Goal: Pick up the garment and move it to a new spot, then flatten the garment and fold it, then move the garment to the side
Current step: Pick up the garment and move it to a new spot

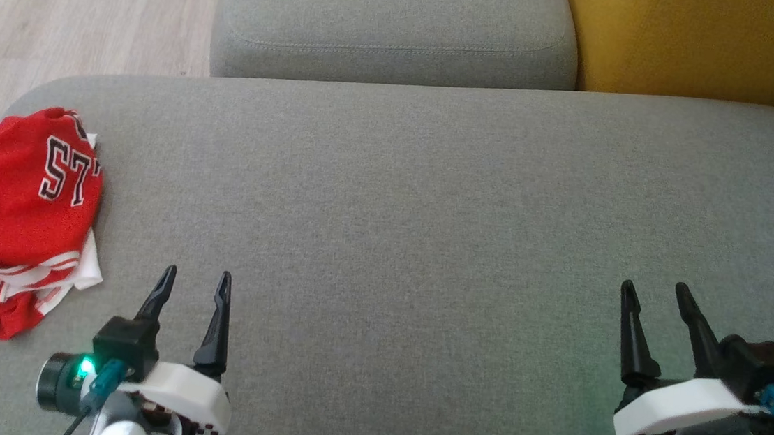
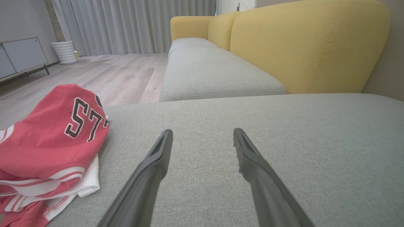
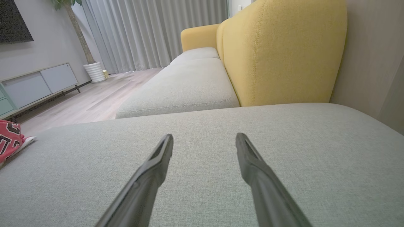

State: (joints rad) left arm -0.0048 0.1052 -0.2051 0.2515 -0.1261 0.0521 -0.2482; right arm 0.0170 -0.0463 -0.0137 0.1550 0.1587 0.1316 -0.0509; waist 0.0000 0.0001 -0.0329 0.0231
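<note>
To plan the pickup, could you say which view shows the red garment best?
Head view: nearly the whole red garment, bunched on the grey cushion. Left wrist view crops its left side; right wrist view catches a corner.

Gripper: right gripper (image 3: 204,138) with fingers spread wide and nothing between them, over the grey seat (image 3: 315,151).
Garment: red garment (image 3: 9,140), bunched at the seat's left edge, well apart from the fingers.
Behind: yellow backrest (image 3: 277,53), curtain (image 3: 151,34), cabinet (image 3: 38,85), white pot (image 3: 94,72).

Grey sofa (image 1: 429,214), yellow back (image 1: 690,41), seemingly wooden floor (image 1: 63,0).
</note>
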